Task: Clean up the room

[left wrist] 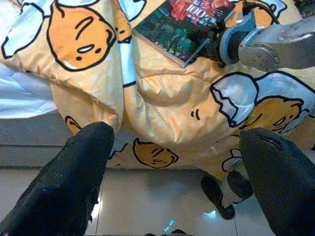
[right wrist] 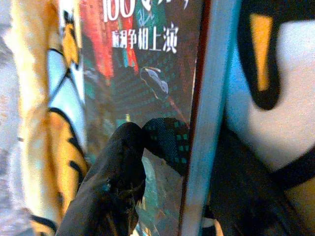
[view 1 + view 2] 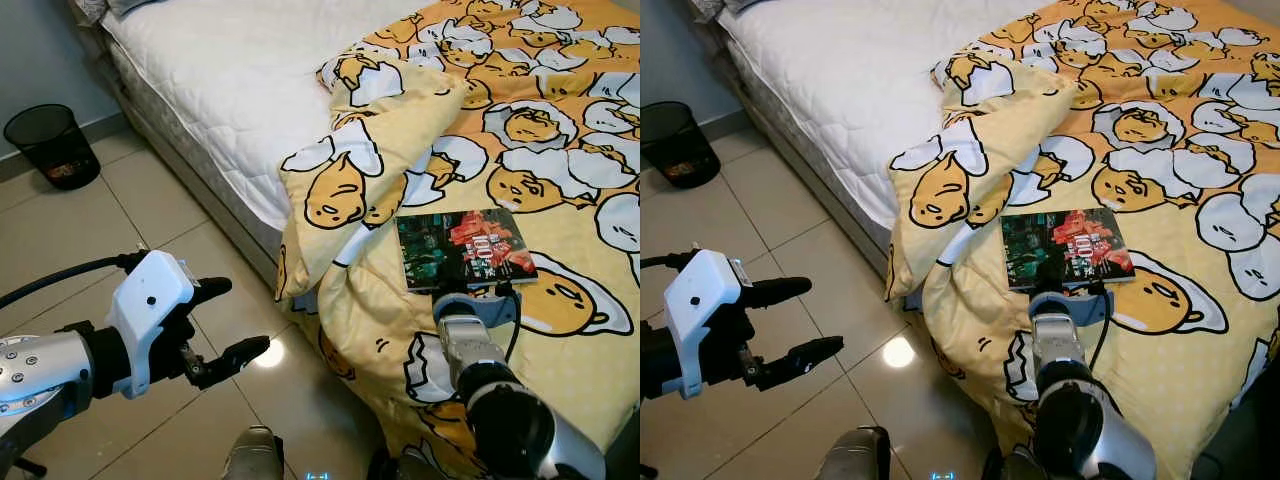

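A book (image 3: 465, 248) with a dark red and green cover lies flat on the yellow egg-print duvet (image 3: 560, 120), near the bed's front edge. My right gripper (image 3: 462, 288) is at the book's near edge. In the right wrist view one black finger (image 2: 113, 187) presses on the cover (image 2: 138, 73) and the other sits under the book's edge, so the gripper is shut on the book. My left gripper (image 3: 243, 317) hangs open over the floor tiles, left of the bed, holding nothing.
The duvet is bunched in a fold (image 3: 370, 170) that hangs over the bedside, leaving the white mattress (image 3: 230, 80) bare to the left. A black mesh bin (image 3: 52, 145) stands on the tiled floor (image 3: 120, 215) by the far-left wall.
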`<state>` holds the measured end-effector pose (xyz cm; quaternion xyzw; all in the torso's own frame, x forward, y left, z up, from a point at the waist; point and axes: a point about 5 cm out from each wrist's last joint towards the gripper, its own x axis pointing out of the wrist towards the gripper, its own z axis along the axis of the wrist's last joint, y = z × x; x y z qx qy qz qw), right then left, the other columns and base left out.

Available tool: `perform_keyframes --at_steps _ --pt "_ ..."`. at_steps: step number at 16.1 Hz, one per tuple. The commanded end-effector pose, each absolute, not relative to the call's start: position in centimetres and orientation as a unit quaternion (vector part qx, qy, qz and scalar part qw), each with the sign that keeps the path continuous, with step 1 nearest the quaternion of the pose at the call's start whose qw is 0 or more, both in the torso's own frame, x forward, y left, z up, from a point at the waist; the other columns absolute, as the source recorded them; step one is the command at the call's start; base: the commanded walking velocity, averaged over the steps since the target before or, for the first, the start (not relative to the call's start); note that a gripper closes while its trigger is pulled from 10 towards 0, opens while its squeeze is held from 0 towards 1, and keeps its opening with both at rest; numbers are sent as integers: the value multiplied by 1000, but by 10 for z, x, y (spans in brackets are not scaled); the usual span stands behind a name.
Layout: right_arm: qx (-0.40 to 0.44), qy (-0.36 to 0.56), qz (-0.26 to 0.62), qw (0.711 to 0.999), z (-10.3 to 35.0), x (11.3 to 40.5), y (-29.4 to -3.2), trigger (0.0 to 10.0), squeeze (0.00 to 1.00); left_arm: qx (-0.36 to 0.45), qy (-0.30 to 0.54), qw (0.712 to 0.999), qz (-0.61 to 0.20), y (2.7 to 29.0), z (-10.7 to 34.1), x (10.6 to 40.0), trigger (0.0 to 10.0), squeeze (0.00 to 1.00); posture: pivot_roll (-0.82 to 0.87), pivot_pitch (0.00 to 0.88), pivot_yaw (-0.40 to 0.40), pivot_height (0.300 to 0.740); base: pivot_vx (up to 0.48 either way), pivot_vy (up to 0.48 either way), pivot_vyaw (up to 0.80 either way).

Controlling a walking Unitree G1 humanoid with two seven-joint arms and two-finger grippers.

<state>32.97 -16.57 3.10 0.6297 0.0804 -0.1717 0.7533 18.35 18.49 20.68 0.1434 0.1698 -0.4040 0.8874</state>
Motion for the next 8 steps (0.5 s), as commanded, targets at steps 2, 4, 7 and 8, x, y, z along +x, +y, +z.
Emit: perform_keyframes --at_steps 2,4,7,8 --pt "655 54 -144 739 46 342 -156 5412 0 147 171 885 -408 185 208 184 10000 1000 500 189 26 740 0 0 0" --pt "656 53 -145 739 50 345 -157 3098 0 147 171 884 -408 184 207 183 10000 1000 496 186 23 740 0 0 0" --pt "668 39 -150 728 52 347 -159 824 0 146 170 885 -408 183 206 184 10000 1000 497 183 20 740 0 0 0" --pt "669 39 -151 727 52 347 -160 0 0 145 170 885 -407 183 206 184 10000 1000 495 183 19 740 0 0 0"
